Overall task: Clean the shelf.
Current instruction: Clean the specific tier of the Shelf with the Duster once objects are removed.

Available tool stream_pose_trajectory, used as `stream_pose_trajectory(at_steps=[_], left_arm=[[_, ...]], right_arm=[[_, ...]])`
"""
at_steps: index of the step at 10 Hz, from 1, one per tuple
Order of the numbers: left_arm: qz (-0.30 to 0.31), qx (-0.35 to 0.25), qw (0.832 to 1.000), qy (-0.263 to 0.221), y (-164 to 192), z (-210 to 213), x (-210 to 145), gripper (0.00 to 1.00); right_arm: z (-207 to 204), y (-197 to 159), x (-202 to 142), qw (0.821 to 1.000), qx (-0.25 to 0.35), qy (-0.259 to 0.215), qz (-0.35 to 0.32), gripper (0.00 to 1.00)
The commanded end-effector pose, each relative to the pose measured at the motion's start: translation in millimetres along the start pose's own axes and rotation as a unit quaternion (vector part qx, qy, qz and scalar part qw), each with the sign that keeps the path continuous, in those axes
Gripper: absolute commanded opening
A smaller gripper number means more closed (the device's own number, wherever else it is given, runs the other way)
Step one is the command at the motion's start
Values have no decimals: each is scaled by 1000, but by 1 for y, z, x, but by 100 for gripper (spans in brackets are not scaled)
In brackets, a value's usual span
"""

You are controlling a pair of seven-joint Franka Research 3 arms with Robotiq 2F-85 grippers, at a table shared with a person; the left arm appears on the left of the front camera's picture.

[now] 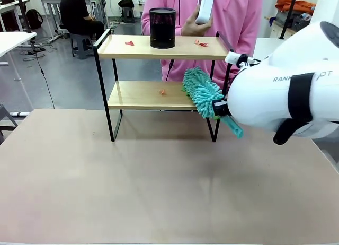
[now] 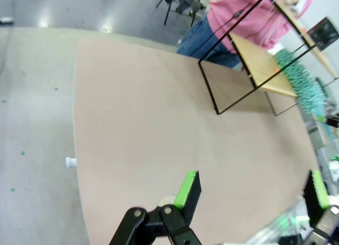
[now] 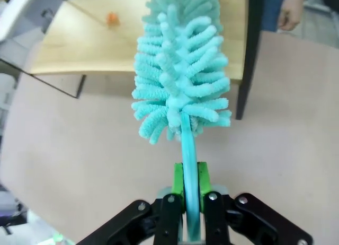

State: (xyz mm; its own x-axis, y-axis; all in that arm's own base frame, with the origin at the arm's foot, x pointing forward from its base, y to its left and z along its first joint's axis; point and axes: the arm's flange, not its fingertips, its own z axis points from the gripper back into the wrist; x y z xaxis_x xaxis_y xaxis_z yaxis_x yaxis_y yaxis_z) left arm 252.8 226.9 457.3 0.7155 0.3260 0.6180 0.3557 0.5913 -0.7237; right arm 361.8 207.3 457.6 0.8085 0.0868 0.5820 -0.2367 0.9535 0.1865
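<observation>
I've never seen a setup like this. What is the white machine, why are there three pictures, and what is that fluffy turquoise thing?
The white machine is a robot arm. One picture looks across the brown table at a person in pink; the other two come from cameras on the robot's wrists. The right gripper has its jaws shut on the handle of a fluffy turquoise duster, whose head is at the lower board of the small two-tier wooden shelf with a black frame. Small red scraps and a black mesh cup sit on the shelf. The left gripper hangs open above the table.
</observation>
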Motion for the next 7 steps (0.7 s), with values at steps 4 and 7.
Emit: stream_pose_trajectory(at_steps=[4, 7], left_arm=[[-9, -8, 1000, -9, 0, -1, 1, 100], [-9, -8, 1000, -9, 0, -1, 1, 100]], right_arm=[[-8, 43, 21, 998, 40, 23, 44, 0], [-13, 55, 24, 985, 106, 86, 110, 0]])
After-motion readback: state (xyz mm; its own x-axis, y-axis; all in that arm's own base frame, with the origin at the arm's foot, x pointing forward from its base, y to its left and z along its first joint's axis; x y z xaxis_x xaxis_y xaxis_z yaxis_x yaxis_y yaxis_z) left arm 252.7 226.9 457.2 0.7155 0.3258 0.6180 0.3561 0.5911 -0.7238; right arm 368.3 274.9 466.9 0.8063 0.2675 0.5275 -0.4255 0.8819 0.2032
